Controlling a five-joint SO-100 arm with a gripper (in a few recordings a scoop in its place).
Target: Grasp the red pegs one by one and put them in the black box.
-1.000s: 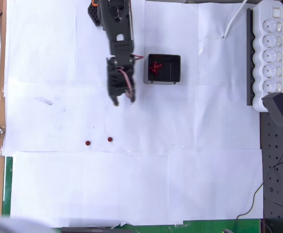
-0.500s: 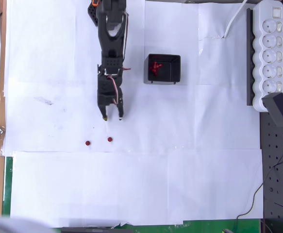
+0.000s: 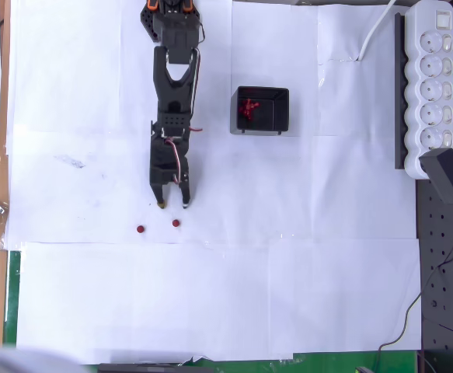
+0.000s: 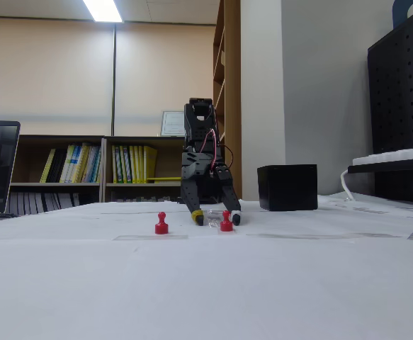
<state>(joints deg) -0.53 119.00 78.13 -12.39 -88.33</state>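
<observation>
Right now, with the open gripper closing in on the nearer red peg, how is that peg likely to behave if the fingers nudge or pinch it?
The nearer red peg stands on a flared base with a narrower top, so a sideways nudge from the gripper could tip it. Once down, its round shape would probably let it roll on the smooth paper. It looks rigid and very light, so a pinch should hold.

Overhead looks straight down; fixed view low at table level, probably facing arm.
</observation>
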